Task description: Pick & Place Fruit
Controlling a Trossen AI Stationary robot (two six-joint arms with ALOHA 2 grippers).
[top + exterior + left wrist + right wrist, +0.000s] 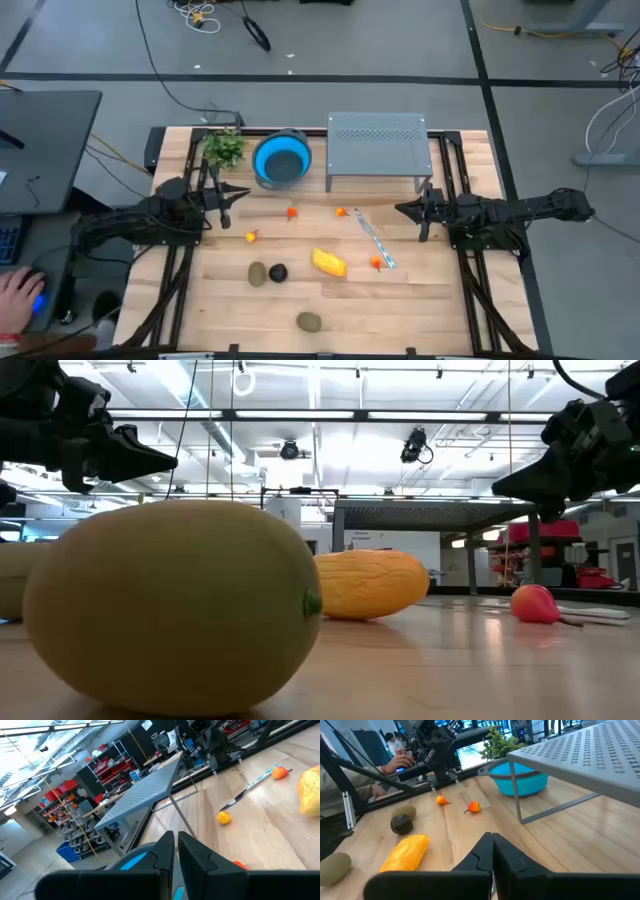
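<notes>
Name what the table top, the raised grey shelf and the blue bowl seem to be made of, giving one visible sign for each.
Table top: wood, pale planks with visible grain and seams, light sheen.
Grey shelf: probably painted metal, a thin perforated sheet on slim rod legs.
Blue bowl: likely plastic or silicone, matte blue walls and dark grey rim; the look leaves it open.

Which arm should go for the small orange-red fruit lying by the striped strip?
Right, probably. The small orange-red toy fruit lies beside the thin pale striped strip, nearer the right gripper hovering above. The left gripper would have to cross over the elongated yellow-orange fruit.
</notes>
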